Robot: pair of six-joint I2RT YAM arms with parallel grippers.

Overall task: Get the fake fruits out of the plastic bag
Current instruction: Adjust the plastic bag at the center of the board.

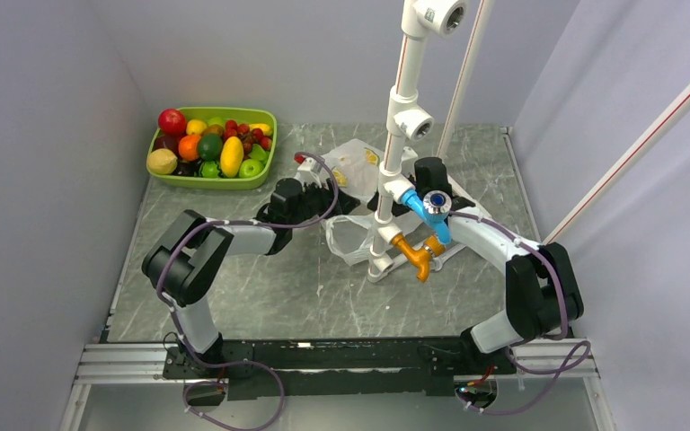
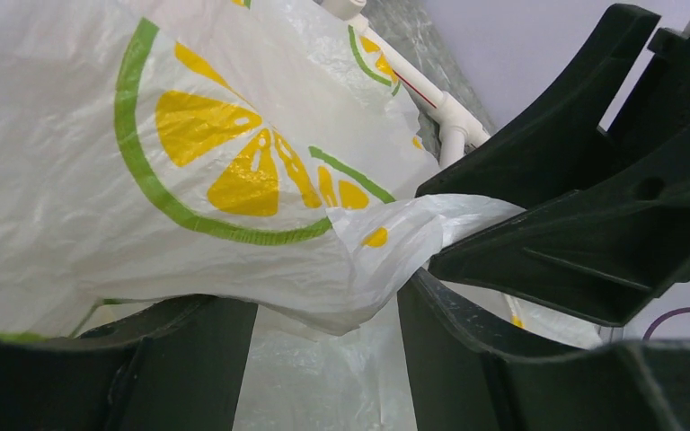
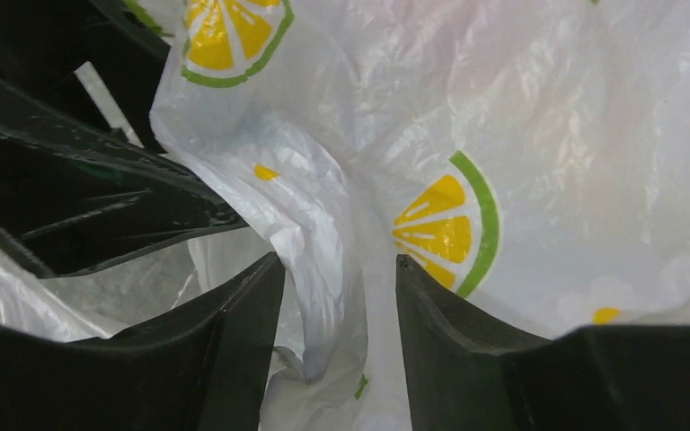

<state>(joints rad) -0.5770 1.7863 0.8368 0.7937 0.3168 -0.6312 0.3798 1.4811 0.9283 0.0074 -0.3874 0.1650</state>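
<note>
The plastic bag [image 1: 352, 162], translucent white with lemon-slice print, lies crumpled mid-table behind the white pole. My left gripper [image 1: 328, 193] is at its left side and my right gripper [image 1: 404, 186] at its right, tips close together. In the left wrist view the left gripper [image 2: 328, 305] is open, with bag film [image 2: 234, 108] draped over it. In the right wrist view the right gripper [image 3: 340, 265] is open with a loose fold of bag [image 3: 548, 117] between its fingers. No fruit shows inside the bag. A bright red apple [image 1: 172, 120] and a dull yellow lemon-like fruit [image 1: 162, 162] lie in the tray.
A lime-green tray [image 1: 260, 173] of mixed fruit stands at the back left. A white pipe frame [image 1: 393, 148] with blue [image 1: 424, 206] and orange [image 1: 413, 254] fittings rises over the bag. Grey walls close in left, back and right.
</note>
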